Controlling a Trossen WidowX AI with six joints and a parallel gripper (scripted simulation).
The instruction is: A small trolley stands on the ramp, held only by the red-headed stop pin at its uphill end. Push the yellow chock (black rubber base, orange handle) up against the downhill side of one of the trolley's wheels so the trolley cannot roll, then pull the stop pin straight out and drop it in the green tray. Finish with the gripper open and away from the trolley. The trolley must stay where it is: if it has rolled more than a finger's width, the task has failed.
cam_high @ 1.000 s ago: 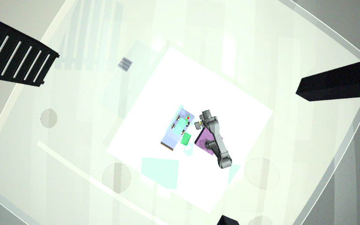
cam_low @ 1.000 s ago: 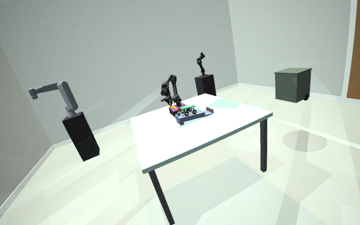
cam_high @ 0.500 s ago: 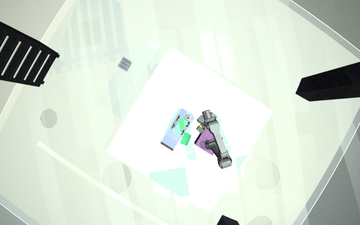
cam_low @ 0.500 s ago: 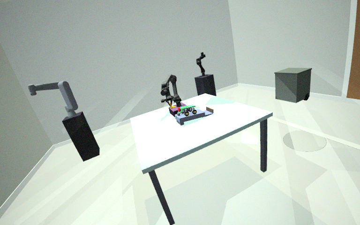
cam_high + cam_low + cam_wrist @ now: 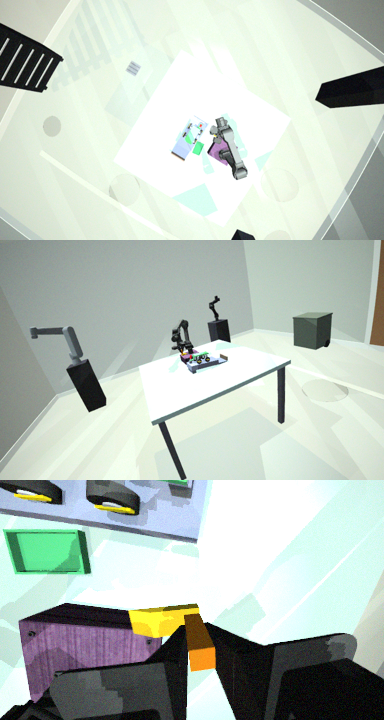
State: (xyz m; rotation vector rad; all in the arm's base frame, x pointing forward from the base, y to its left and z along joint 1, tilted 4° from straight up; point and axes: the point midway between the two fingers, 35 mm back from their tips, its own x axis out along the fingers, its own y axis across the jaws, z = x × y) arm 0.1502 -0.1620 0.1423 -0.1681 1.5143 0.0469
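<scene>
My gripper (image 5: pixel 215 135) (image 5: pixel 182 350) (image 5: pixel 194 629) is shut on the orange handle of the yellow chock (image 5: pixel 184 354) (image 5: pixel 157 623). It holds the chock off to the side of the ramp (image 5: pixel 181 149) (image 5: pixel 165 524), near the purple block; the black base is not visible. The green-decked trolley (image 5: pixel 188 138) (image 5: pixel 201 354) stands on the ramp, with two of its wheels at the top of the wrist view. The red-headed stop pin (image 5: pixel 200 125) (image 5: pixel 190 356) is at its uphill end. The green tray (image 5: pixel 198 148) (image 5: pixel 47 552) lies between the ramp and the purple block.
The purple block (image 5: pixel 216 151) (image 5: pixel 90 655) is beside and below my gripper. A brown end board (image 5: pixel 178 156) (image 5: pixel 223 356) stands at the ramp's low end. Other robot arms on black pedestals (image 5: pixel 86 385) (image 5: pixel 219 330) stand away from the table.
</scene>
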